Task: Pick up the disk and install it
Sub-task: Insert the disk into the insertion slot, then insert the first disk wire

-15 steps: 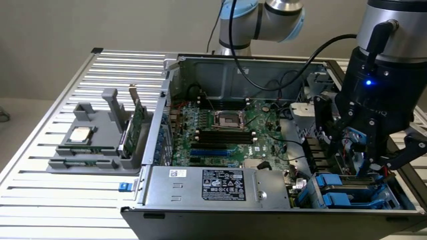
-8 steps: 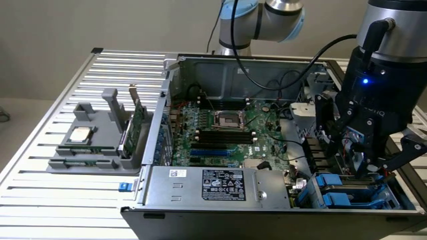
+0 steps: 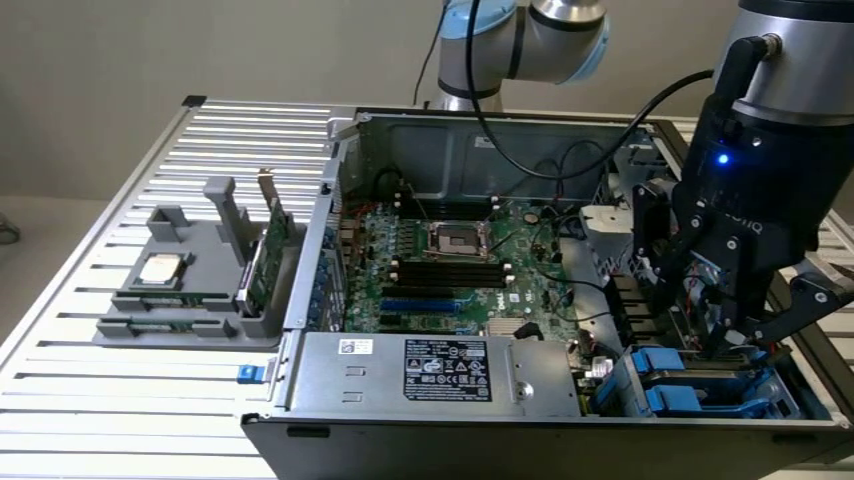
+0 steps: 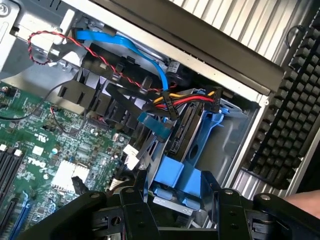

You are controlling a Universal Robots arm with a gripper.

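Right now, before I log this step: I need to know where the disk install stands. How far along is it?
Looks done: the disk in its blue carrier stands in the corner bay of the case, cables at its end. In hand: nothing; the gripper is open, fingers either side of the carrier. Left: I cannot tell whether the disk is fully seated.

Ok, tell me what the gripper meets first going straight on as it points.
Likely the blue carrier of the disk, in the drive bay, just ahead of the open gripper; depth is unclear.
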